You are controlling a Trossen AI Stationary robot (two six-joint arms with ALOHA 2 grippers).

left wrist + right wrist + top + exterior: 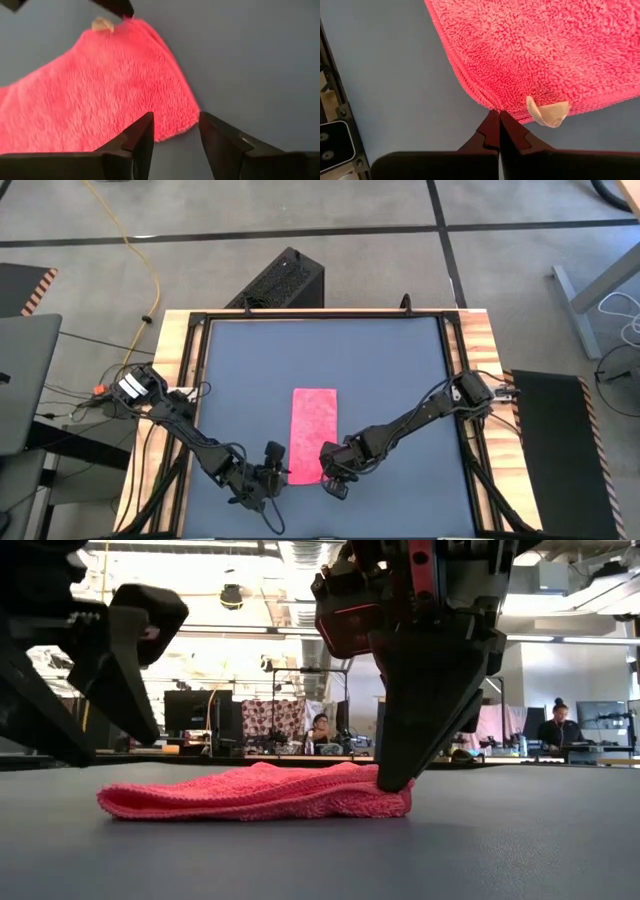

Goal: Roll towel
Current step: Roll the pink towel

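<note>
From above, the towel [314, 434] lies flat on the worktop's mat [400, 370], both hands at its near end, likely to start the roll there. At mat level, the right hand [396, 783] presses on one corner. The left hand [176, 131] hangs parted and empty at the other. The right hand's own view shows its fingers closed, pinching the hem beside a tag [547, 111]; open mat lies beyond.
</note>
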